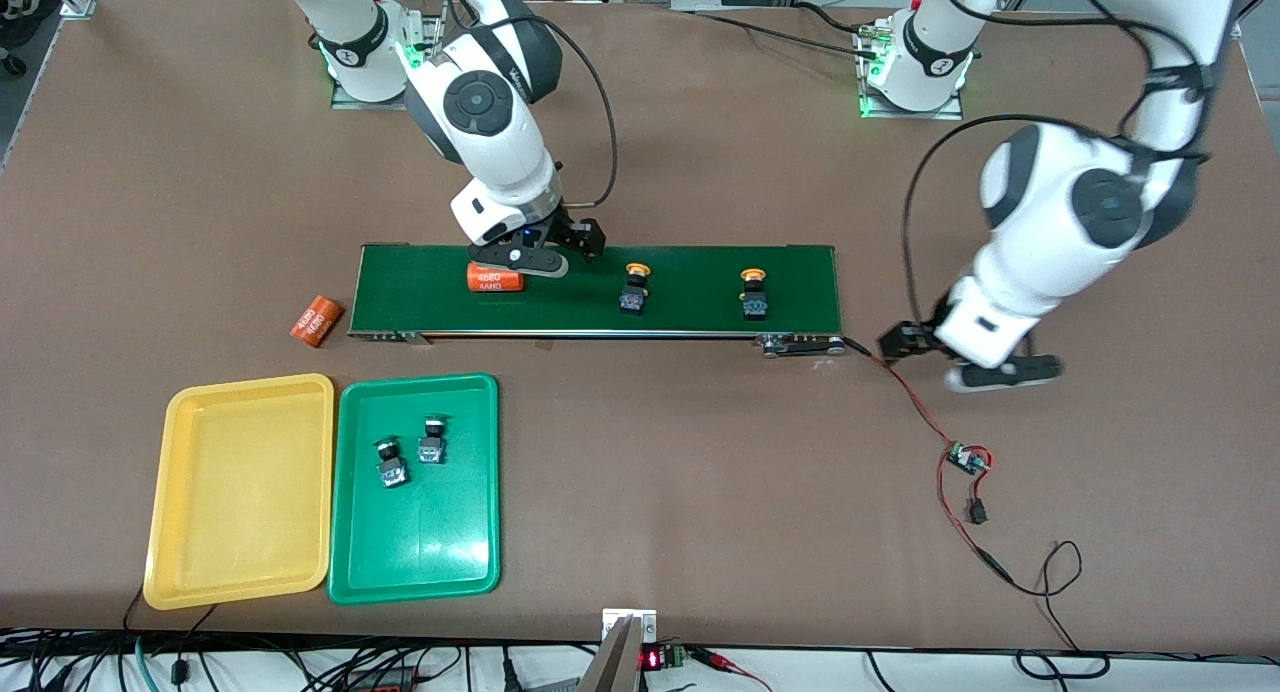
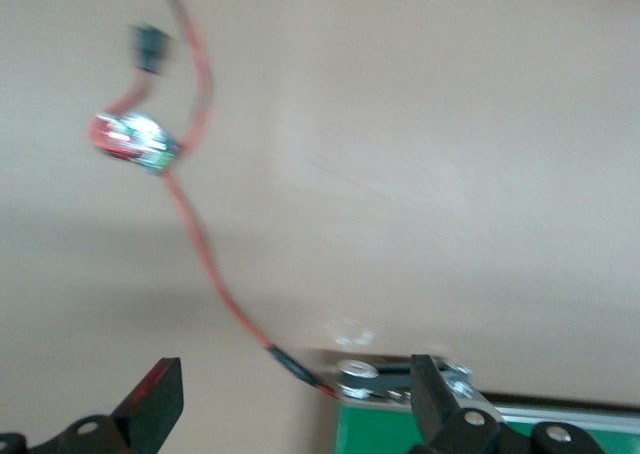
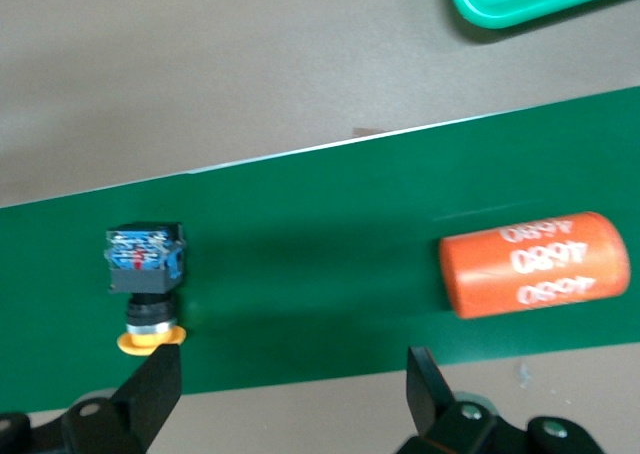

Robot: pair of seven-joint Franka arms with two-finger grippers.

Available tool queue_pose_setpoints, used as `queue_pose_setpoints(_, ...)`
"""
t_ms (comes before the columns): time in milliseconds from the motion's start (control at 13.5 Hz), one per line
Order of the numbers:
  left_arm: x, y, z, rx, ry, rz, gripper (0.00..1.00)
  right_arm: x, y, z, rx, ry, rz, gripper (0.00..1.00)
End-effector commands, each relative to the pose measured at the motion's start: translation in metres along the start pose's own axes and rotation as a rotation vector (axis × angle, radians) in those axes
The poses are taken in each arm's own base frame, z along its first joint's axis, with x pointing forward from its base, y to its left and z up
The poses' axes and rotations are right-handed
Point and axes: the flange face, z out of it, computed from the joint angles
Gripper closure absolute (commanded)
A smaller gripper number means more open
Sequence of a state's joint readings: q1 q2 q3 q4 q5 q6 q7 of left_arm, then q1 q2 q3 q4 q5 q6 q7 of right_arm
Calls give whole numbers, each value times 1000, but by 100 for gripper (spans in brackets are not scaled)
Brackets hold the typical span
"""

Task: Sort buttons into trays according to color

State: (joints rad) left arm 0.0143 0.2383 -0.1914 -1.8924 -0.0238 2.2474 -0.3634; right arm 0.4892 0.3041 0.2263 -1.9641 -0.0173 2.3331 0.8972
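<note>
As you scan the front view from the right arm's end of the table to the left arm's, here's the state:

1. Yellow tray (image 1: 240,492): nothing in it; it sits touching or just beside the green tray (image 1: 415,552), both near the front camera.
2. Green tray holds both green-capped buttons (image 1: 392,464) (image 1: 432,442), close together in the part nearer the conveyor.
3. One orange cylinder (image 1: 317,321) lies on the table just off the conveyor belt's (image 1: 700,312) end.
4. Right gripper (image 1: 545,252) hangs over the belt with jaws wide apart, gripping nothing. A second orange cylinder (image 1: 495,279) lies on the belt just beside it (right wrist view shows it too (image 3: 535,265)).
5. Both yellow-capped buttons are on the belt: one mid-belt (image 1: 634,288), one (image 1: 754,294) farther toward the left arm's end. The wrist camera sees one (image 3: 146,276) lying on its side.
6. Left gripper (image 1: 965,357) is over bare table past the belt's end, above the red wire (image 2: 200,254); jaws fully spread, nothing held.
7. The wire runs to a small circuit board (image 1: 967,459).
</note>
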Motion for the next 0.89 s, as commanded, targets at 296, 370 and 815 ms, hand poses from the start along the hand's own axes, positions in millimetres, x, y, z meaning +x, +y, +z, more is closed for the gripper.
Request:
queue_pose_setpoints(296,39,-61,-91,40,-34,67,0,9,-11,14,-45,25,18,0)
queue_pose_setpoints(370,41,-63,-105,42,-35,82,0,8,-10,15,-61,24,9,0)
queue_pose_setpoints(815,49,-67,-197,123,-25,140,0,6,-12,44,-125,46,-73,0)
